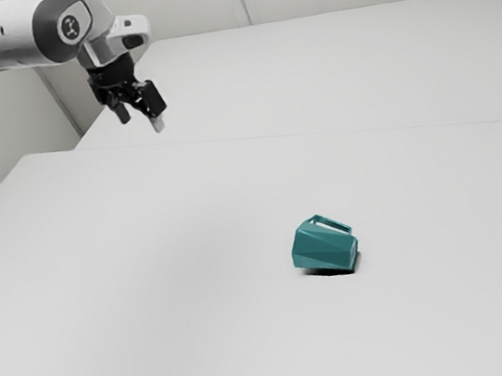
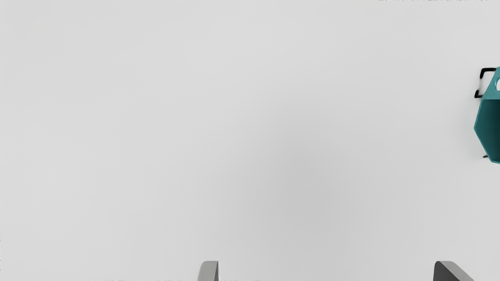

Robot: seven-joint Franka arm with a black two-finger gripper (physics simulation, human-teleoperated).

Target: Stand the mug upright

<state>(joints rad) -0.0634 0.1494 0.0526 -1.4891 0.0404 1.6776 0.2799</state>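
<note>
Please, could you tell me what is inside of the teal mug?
Inside the mug, the wrist view shows part of the inner wall, bare and dark teal. The rest lies past that view's edge; in the exterior view, the mug's outer wall covers the inside.

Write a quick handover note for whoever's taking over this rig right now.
Gripper: open, holding nothing, raised above the table and off to one side of the mug.
Mug: teal, lying on its side on the table, handle on its upper side in the exterior view; the wrist view sees into its mouth.
Done: nothing toward righting it that I can see.
Left: get the gripper to the mug, grasp it, turn it upright, set it on its base and let go.
</note>
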